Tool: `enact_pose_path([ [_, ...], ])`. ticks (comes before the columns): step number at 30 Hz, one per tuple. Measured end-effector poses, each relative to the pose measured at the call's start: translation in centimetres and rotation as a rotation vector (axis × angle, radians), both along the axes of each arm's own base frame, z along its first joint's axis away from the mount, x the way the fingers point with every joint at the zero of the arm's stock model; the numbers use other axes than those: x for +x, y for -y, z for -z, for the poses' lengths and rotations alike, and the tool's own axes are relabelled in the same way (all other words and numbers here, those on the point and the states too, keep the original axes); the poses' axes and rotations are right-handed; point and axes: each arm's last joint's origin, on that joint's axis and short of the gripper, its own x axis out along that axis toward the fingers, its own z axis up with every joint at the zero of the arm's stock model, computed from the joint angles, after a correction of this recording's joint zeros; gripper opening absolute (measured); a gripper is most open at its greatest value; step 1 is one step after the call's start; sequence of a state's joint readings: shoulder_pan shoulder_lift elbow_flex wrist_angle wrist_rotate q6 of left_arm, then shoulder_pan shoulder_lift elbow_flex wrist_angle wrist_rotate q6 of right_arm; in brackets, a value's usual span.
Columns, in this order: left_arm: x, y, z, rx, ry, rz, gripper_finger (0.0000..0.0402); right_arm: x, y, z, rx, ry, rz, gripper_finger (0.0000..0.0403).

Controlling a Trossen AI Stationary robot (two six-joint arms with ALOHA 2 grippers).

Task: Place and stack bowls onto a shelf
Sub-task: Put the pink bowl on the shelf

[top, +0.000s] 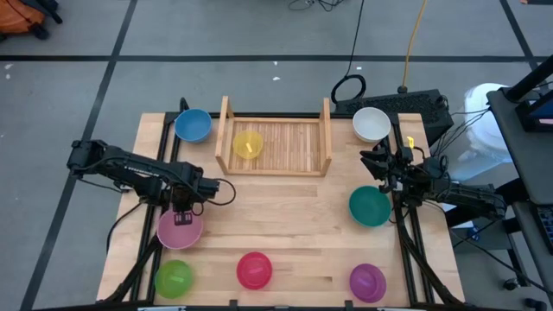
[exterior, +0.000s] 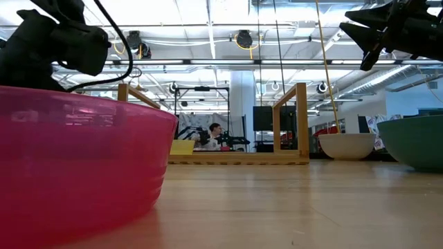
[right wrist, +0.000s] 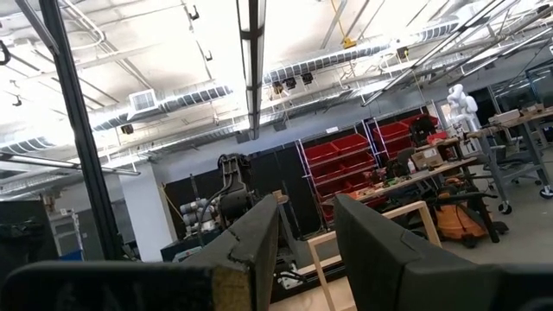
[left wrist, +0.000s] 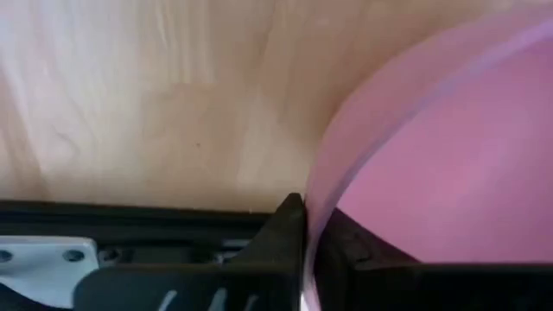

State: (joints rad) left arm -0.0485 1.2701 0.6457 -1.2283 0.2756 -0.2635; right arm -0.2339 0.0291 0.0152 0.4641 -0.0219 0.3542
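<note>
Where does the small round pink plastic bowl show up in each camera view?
High view: the small round pink plastic bowl sits at lower left, under the left end effector, which is shut on its rim.
Low view: not identifiable; the large near bowl there looks magenta.
Left wrist view: it fills the right side, rim between the fingers.
Right wrist view: not in it.
Shared landmark: the light-wood slatted shelf, mid-distance in the low view.
</note>
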Motion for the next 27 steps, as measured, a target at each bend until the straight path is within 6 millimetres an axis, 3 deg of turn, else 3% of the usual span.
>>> enact_pose_path([
  [5, 0.6, 0.0, -1.2, 0.034, -0.009, -0.076, 0.0006, 0.0, 0.0, 0.0, -0.004, -0.001, 0.002, 0.011],
  [10, 1.4, 0.0, -4.4, 0.05, -0.018, -0.099, 0.0004, 0.0, 0.0, 0.0, -0.011, -0.003, 0.005, 0.011],
  [16, 2.6, -0.1, -10.1, 0.095, 0.052, -0.136, 0.0004, 0.0, 0.0, 0.0, -0.023, -0.005, 0.01, 0.011],
  [22, 4.3, -0.6, -16.9, 0.219, 0.316, -0.256, 0.0004, 0.0, 0.0, 0.0, -0.026, -0.006, 0.011, 0.011],
  [27, 6.0, -1.9, -20.7, 0.304, 0.451, -0.371, 0.0004, 0.0, 0.0, 0.0, -0.031, -0.007, 0.014, 0.011],
])
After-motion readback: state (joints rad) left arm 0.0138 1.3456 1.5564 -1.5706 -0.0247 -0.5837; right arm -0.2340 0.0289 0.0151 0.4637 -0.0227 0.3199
